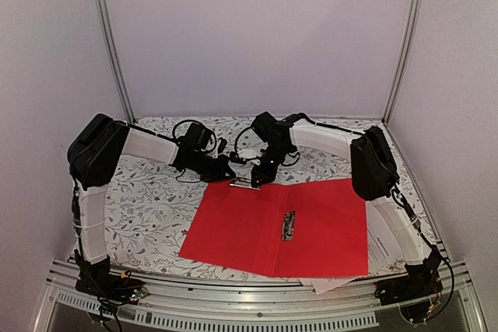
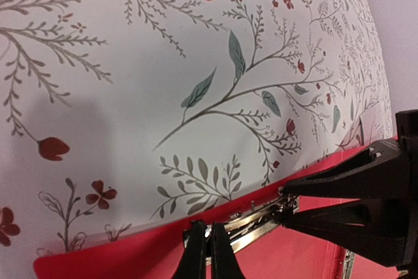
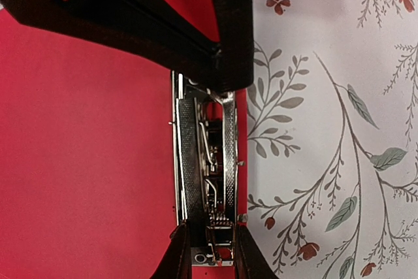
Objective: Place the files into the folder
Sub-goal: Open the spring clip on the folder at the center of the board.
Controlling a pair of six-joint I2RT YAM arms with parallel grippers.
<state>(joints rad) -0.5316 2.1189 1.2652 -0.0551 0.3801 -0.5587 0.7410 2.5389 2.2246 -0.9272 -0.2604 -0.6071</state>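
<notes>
You are working in a booth of plain white walls (image 1: 257, 36), over a table under a floral cloth (image 1: 148, 192) of grey sprigs and small red flowers. The folder (image 1: 257, 231) lies open and flat on that cloth with its red inside up. It sits in the middle and toward the right of the table, and its near edge reaches the table's near edge. The files (image 1: 331, 282) lie underneath it, so you see only white printed corners poking out past the folder's near right corner and its right edge. A small metal fitting (image 1: 289, 225) sits on the fold in the middle of the folder.

Both arms reach in to the folder's far edge, where a metal clip (image 3: 206, 161) lies along that edge, left of the fold. Your left gripper (image 2: 208, 228) has its fingers pressed together with nothing between them, and their tips are at the clip's left end, seemingly touching it. Your right gripper (image 3: 209, 233) comes in from the right and pinches the clip's right end, with one finger on the folder side and one on the cloth side, both against the metal. The two grippers face each other along the clip, near but apart. In the left wrist view the clip's bright bars stand a little above the red sheet. You cannot tell whether the clip is fastened to the folder.
</notes>
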